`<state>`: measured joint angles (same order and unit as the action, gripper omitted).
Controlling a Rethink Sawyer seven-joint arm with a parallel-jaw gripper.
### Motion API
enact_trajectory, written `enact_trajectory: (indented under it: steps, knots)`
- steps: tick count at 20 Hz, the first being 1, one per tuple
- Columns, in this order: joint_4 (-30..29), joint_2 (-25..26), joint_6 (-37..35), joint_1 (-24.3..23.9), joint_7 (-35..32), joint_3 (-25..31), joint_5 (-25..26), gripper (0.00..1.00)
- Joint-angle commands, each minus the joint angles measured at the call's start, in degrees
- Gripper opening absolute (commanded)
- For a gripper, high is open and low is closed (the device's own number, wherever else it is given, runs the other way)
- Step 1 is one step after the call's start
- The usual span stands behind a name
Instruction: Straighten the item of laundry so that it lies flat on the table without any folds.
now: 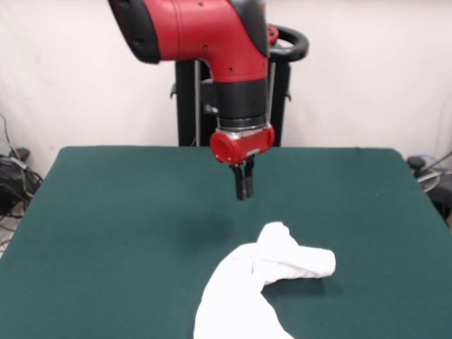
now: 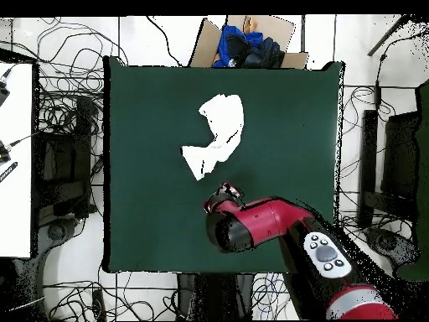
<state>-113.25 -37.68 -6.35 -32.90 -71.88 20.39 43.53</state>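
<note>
across the front view, the table [image 1: 106,226] spreads a dark green matte top, bare apart from the item of laundry [image 1: 258,286]. behind it stands a plain pale wall, with a black stand at the middle and dark cables on the floor at both sides. the shirt lies bunched in the near middle of the table, plain white side out, one part rolled into a thick tube pointing right and the rest running off the bottom edge. no print or writing shows on it. the red and black arm [image 1: 212,35] hangs the gripper [image 1: 244,185] above the green top, apart from the cloth, its jaws pressed together into one dark tip.

from overhead, the table [image 2: 151,226] sits on a white tiled floor strewn with black cables. a cardboard box [image 2: 205,46] holding blue cloth stands at its top edge. the shirt [image 2: 219,134] lies crumpled, above the table's middle, well inside the edges. the gripper shows at the arm's end, just below the shirt.
</note>
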Motion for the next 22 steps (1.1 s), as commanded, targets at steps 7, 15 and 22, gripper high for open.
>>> enact_trajectory:
  steps: [7,15,22]
  knots:
    - [6.0,4.7,-3.6,3.7,-0.7,3.1,4.5,0.00]
    - [6.9,3.4,2.1,6.3,-3.2,0.7,7.1,0.00]
    - [7.9,2.4,6.1,8.9,-4.9,-1.2,9.2,0.00]
